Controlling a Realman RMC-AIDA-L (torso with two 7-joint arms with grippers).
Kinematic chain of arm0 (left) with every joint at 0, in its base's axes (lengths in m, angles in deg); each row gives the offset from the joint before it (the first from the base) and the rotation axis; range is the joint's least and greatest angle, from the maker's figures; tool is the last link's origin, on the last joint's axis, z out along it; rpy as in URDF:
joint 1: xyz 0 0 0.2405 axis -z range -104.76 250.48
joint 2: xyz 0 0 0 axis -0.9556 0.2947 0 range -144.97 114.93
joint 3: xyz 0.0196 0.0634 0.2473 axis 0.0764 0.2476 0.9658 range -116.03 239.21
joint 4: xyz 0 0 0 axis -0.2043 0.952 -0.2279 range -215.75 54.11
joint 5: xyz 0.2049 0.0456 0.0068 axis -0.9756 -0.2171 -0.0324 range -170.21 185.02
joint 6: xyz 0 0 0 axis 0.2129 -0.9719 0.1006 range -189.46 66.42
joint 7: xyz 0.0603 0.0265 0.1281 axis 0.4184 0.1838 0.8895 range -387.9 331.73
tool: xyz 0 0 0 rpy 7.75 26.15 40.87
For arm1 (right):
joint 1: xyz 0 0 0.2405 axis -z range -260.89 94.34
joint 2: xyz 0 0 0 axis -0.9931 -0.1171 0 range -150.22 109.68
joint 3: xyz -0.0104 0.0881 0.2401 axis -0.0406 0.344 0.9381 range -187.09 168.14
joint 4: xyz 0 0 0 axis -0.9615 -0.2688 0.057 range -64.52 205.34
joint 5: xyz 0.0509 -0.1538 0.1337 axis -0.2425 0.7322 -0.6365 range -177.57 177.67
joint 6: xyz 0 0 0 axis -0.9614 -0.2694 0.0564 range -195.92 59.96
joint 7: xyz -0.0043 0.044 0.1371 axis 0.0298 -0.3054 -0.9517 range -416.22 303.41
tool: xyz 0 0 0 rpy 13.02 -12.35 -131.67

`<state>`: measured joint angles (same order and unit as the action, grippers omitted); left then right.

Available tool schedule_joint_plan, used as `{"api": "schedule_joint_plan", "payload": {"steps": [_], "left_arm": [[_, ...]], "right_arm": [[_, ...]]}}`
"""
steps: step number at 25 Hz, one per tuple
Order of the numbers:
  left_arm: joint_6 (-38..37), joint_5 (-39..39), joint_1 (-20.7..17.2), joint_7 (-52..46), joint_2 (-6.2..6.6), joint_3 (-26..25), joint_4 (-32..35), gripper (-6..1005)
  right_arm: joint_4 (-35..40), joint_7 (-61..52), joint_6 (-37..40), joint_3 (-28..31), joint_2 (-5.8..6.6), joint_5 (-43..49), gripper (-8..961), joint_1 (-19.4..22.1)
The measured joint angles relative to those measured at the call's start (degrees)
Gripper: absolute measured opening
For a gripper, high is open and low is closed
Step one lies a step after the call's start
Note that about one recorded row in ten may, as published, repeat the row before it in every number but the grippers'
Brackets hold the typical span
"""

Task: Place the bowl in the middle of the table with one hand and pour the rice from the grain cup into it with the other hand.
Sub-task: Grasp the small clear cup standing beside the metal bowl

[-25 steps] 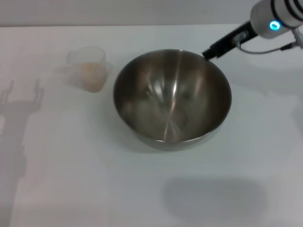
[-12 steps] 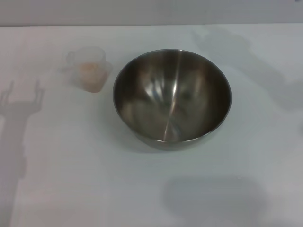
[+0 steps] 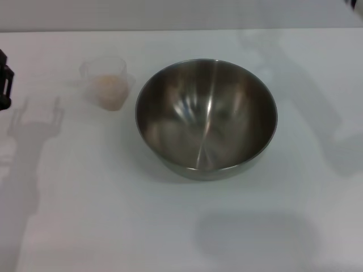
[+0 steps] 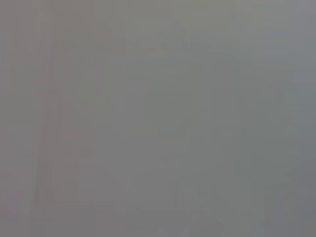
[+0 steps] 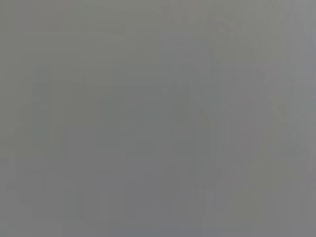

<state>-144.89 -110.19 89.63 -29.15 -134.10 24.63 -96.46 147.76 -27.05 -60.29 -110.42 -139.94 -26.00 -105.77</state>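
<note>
The steel bowl (image 3: 206, 118) stands upright and empty in the middle of the white table (image 3: 102, 215). The clear grain cup (image 3: 106, 83) stands to its left, apart from it, with pale rice (image 3: 110, 89) inside. My left gripper (image 3: 4, 80) shows only as a black part at the left edge of the head view, well left of the cup and not touching it. My right gripper is out of view. Both wrist views show only a plain grey surface.
The left arm's shadow (image 3: 31, 141) lies on the table left of the cup, and a fainter shadow (image 3: 317, 96) falls to the right of the bowl. The table's far edge runs along the top of the head view.
The right arm left the bowl's far right rim and went out of view. The left gripper has come into view at the left edge, and its shadow has shifted right.
</note>
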Motion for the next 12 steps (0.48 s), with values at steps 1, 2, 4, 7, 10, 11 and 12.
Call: {"api": "schedule_joint_plan", "payload": {"steps": [1,2,4,7,10,11,12], "left_arm": [[0.01,0.0,0.0,0.14,-0.01,0.71,0.0,652],[0.06,-0.01,0.01,0.32,-0.01,2.01,0.06,652],[0.15,0.01,0.03,0.34,-0.01,2.79,0.18,652],[2.02,0.0,0.38,0.38,0.25,6.13,0.84,652],[3.63,0.0,0.89,0.4,0.33,7.24,1.25,652],[5.05,0.0,1.39,0.42,0.35,8.06,1.72,652],[7.74,-0.01,2.51,0.42,0.38,9.18,2.62,652]], "right_arm": [[-2.65,0.0,6.37,-1.8,0.06,-0.05,395,0.52],[-9.74,-0.85,20.26,-5.49,0.2,-0.28,395,1.14],[-12.64,-1.56,25.91,-6.7,0.22,-0.4,395,1.08],[-31.41,-8.63,52.41,-12.27,0.23,-0.45,395,-0.99],[-40.55,-12.94,63.15,-14.06,0.23,-0.45,395,-2.28],[-44.36,-14.61,67.1,-14.77,0.23,-0.45,395,-2.59],[-48.48,-16.09,71.23,-15.48,0.14,-0.39,395,-2.23]]}}
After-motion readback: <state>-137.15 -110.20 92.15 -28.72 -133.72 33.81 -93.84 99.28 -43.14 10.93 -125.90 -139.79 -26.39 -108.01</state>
